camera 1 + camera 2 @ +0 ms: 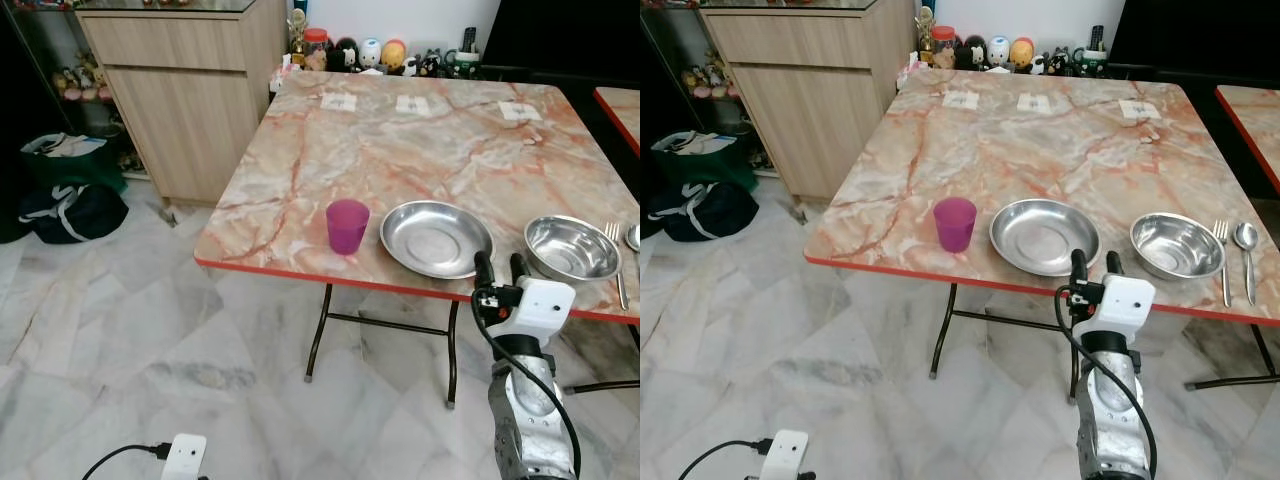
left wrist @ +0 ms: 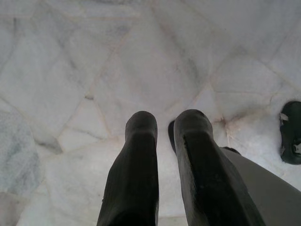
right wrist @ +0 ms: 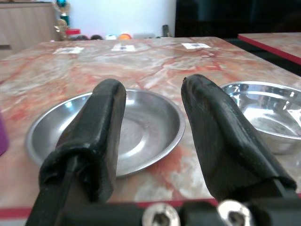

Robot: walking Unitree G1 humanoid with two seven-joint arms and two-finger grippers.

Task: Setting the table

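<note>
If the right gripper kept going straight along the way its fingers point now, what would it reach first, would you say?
Most likely nothing on the near side of the table, as it would pass over the steel plate: the right gripper, fingers open, sits at the table's near edge, aimed across it. The steel bowl lies off to one side.

I see a marble-patterned table (image 1: 430, 150) with a red edge. Along its near side sit a purple cup (image 1: 347, 226), a shallow steel plate (image 1: 436, 238) and a steel bowl (image 1: 572, 247) — a fork (image 1: 616, 262) lies just right of the bowl. My right hand (image 1: 501, 266) is raised at the table's near edge, between plate and bowl, fingers slightly parted, holding nothing.
</note>
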